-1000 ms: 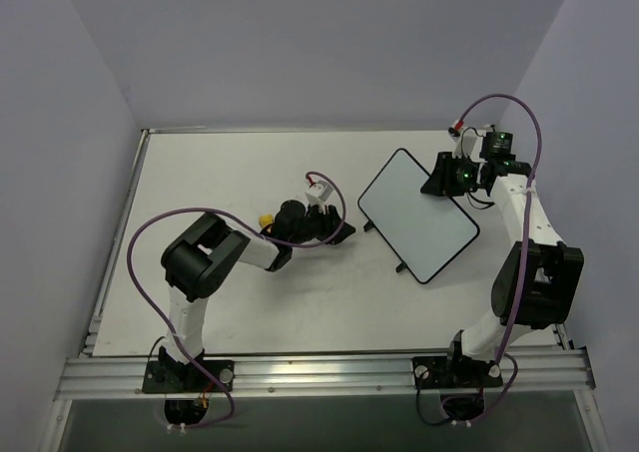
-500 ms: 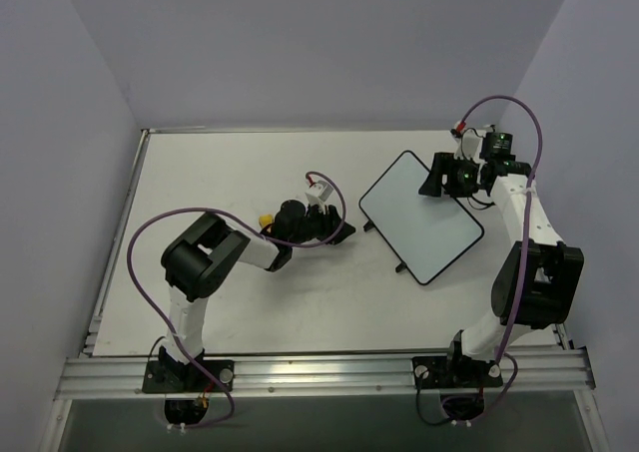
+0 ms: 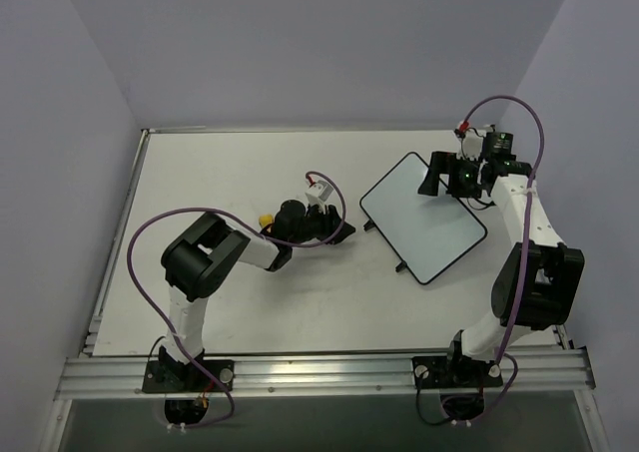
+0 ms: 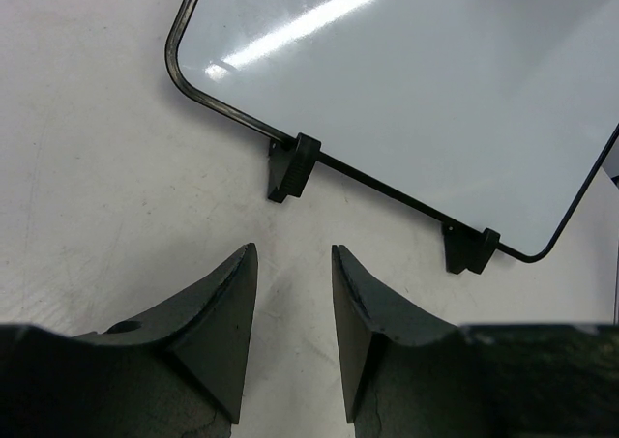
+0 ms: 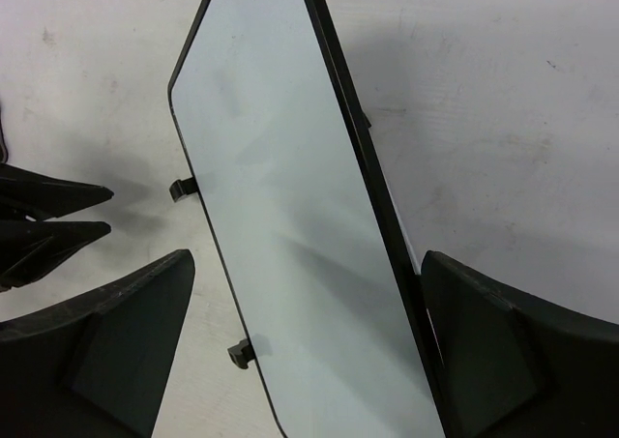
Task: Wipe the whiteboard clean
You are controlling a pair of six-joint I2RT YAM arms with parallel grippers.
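Observation:
The whiteboard [image 3: 421, 218] lies on the table right of centre, its black-framed face blank; it also fills the left wrist view [image 4: 416, 100] and the right wrist view [image 5: 290, 216]. My right gripper [image 3: 436, 183] hovers over its far corner. There its jaws [image 5: 308, 256] stand wide open on either side of the board's edge, gripping nothing. My left gripper [image 3: 339, 228] rests low on the table just left of the board. Its fingers [image 4: 294, 249] are a little apart, with bare table between them, pointing at the board's black feet [image 4: 292, 165].
A small yellow eraser block [image 3: 266, 220] sits on the table by my left arm's wrist, behind the left gripper. The left gripper's fingers [image 5: 48, 216] show at the left edge of the right wrist view. Purple walls enclose the table [image 3: 200, 173].
My right gripper has opened wide and let go of the whiteboard's far edge. The board has shifted slightly to the right. My left arm has not moved.

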